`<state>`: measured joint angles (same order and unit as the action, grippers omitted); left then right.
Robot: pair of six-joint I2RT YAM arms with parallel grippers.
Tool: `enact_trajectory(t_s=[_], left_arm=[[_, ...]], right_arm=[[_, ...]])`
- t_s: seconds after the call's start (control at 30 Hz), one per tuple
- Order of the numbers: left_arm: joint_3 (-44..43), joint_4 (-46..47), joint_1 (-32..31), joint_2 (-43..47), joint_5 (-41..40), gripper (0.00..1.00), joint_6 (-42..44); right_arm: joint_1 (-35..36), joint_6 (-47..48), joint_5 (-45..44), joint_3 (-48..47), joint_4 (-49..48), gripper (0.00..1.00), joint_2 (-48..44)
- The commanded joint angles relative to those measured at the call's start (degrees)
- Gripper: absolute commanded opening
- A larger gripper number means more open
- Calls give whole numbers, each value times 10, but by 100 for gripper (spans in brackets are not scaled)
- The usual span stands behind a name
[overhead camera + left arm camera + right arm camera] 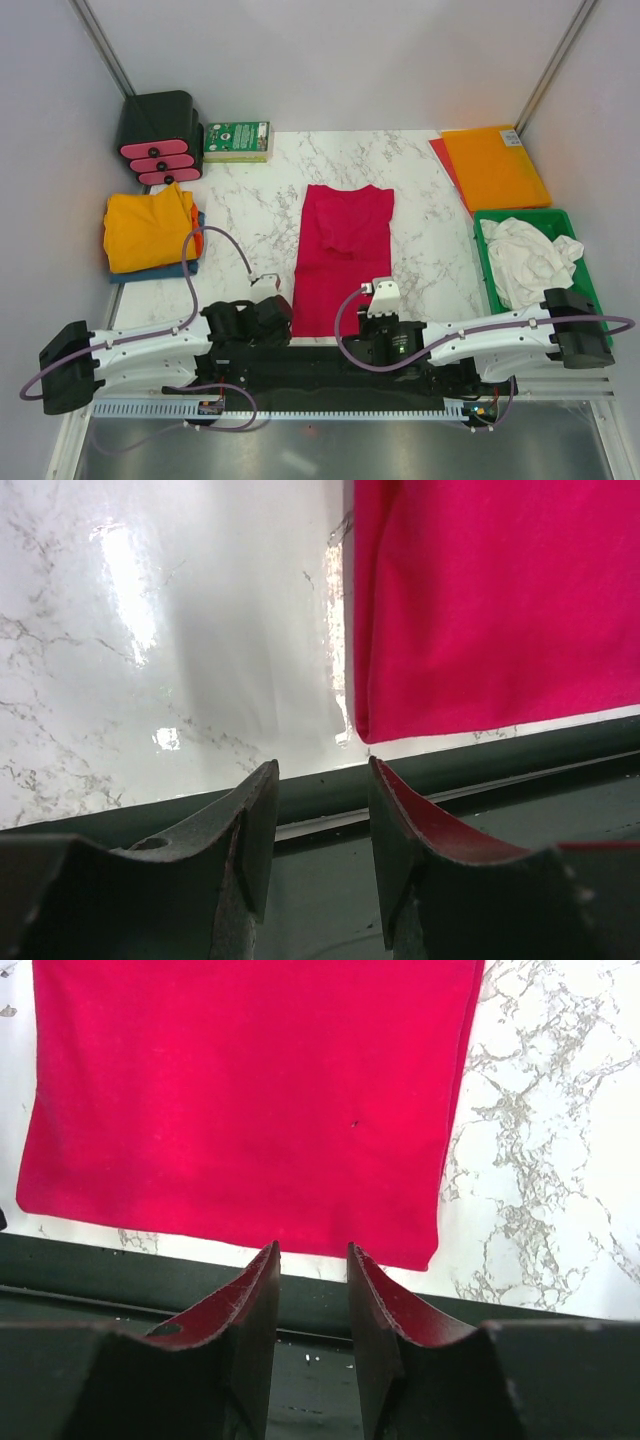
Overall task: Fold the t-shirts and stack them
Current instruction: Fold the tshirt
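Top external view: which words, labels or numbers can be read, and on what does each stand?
Nothing is readable.
The flat green printed packet at the back: white print, too small to read.
The stiff orange plastic sheet: corner label, blurred.
Wrist views: no text.

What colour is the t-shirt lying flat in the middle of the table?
The t-shirt is plain crimson red; the right wrist view shows it best.

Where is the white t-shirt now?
In the top view, the white t-shirt lies crumpled in the green tray on the right, just below the orange sheet.
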<state>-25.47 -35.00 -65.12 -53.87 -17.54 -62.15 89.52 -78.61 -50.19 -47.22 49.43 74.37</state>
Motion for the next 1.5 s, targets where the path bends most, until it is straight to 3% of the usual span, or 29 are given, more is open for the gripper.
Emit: enact_trajectory(t_s=[0.0, 0.13, 0.67, 0.77, 0.87, 1.1, 1.47], left_arm=[[2, 39, -9, 14, -29, 48, -34], [-2, 57, -9, 14, -33, 48, -26], [-16, 84, -9, -127, -6, 43, -18], [-19, 81, -9, -134, -3, 38, -17], [-19, 71, -9, -131, 2, 24, -19], [4, 52, -9, -95, 3, 2, -34], [-5, 63, -10, -114, 0, 2, -17]], right_arm=[[18, -44, -40, -26, 30, 40, 7], [22, -45, -42, -29, 32, 40, 5], [23, -83, -50, -17, 69, 40, -33], [24, -91, -45, -14, 71, 40, -30], [28, -102, -42, -13, 79, 40, -31], [35, -131, -33, -12, 95, 40, -32], [22, -190, 23, 101, 30, 47, -63]])
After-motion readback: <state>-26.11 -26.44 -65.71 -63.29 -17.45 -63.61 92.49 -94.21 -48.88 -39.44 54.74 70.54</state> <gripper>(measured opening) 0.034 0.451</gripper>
